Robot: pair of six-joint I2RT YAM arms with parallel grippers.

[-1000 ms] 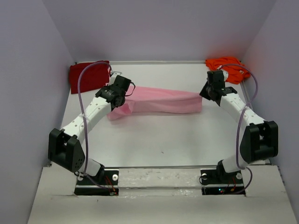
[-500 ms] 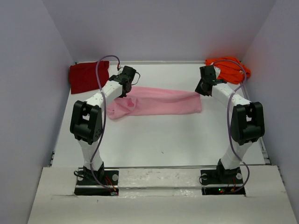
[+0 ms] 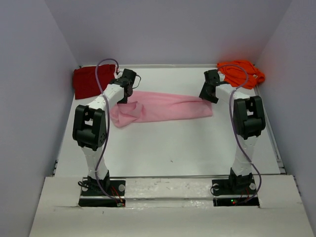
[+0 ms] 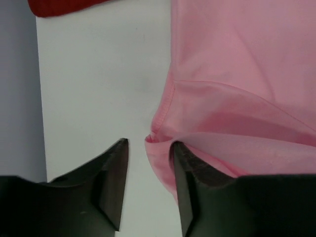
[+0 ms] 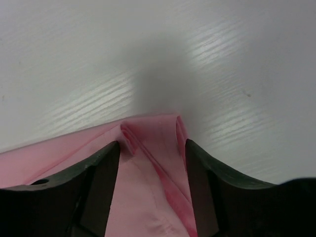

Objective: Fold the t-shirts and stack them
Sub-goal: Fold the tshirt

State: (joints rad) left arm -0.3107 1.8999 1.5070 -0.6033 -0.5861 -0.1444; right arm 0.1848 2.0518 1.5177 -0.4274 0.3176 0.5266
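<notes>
Both apart: left hand point(image 4: 149, 144) and right hand point(image 5: 153, 143) straddle pink t-shirt point(image 3: 168, 105) corners; clamp every layer, together, before lifting

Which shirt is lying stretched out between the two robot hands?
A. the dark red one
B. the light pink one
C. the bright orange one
B. The light pink t-shirt lies across the table with the left gripper at one end and the right gripper at the other. The dark red t-shirt and the bright orange t-shirt sit off in the far corners.
</notes>
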